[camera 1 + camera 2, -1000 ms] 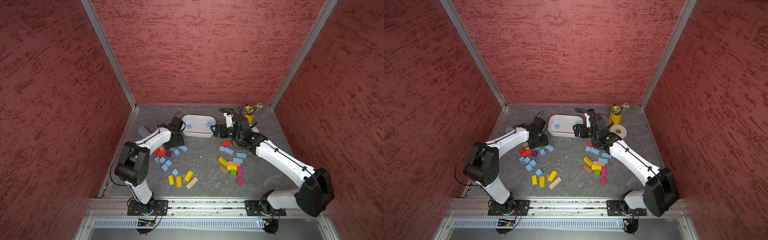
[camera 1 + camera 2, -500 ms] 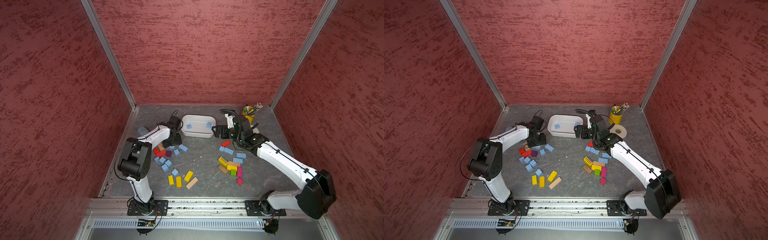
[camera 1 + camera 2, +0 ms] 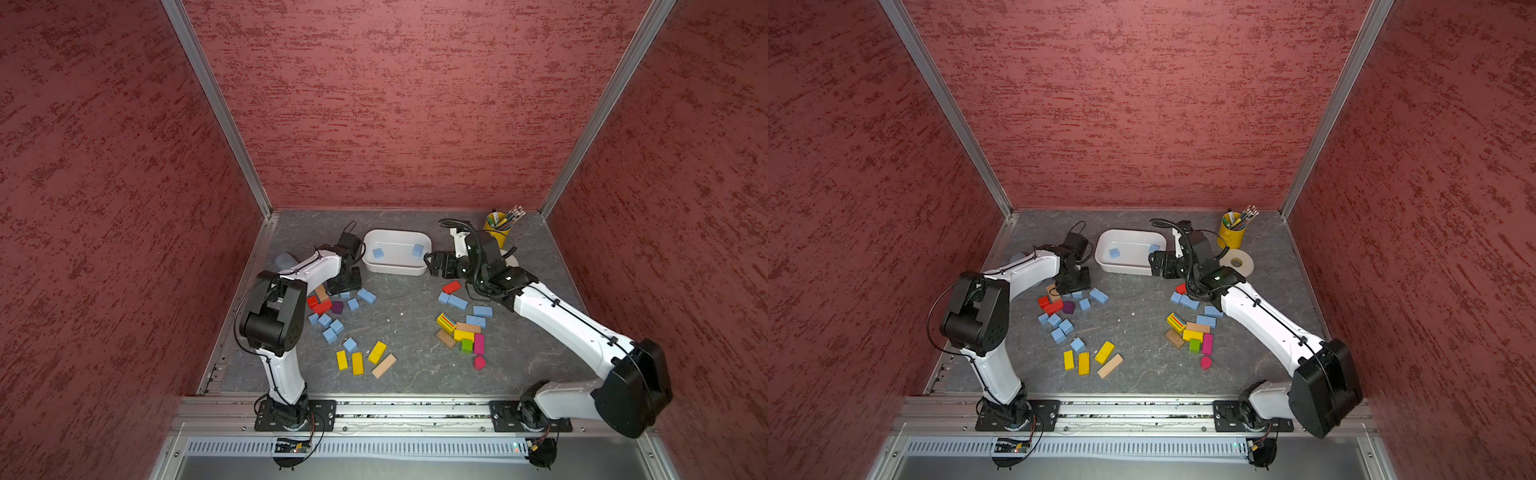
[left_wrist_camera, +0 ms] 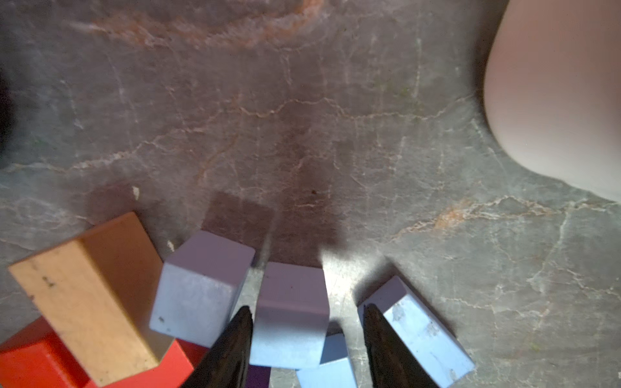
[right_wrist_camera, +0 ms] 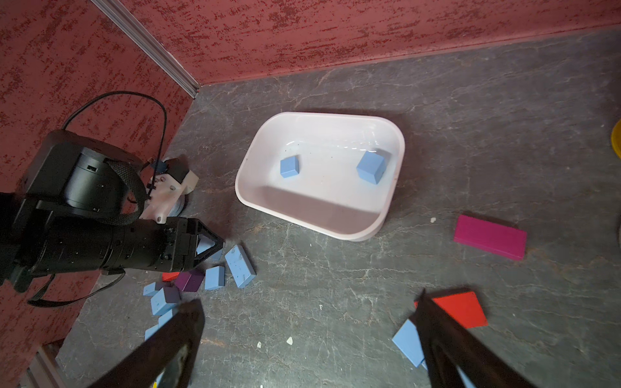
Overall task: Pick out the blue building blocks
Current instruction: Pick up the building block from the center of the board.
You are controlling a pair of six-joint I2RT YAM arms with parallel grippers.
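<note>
The left end effector sits low over the counter, its dark fingers partly apart on either side of a blue cube. One finger lies against the cube's edge and a sliver of gap shows at the other, so no firm grip can be made out. In both top views the fingertips are hidden under the wrist.

The right end effector hangs wide open and empty near a corner of the white tub, its fingers blurred and cut off by the frame edge.

Two of the blue building blocks lie apart inside the tub. The others are scattered on the counter in two groups, one by each arm. In a top view the right arm covers part of a blue brick.

In the left wrist view a red block and a wood block are cropped or overlapped. A bluish shape behind the left arm is too hidden to identify.
</note>
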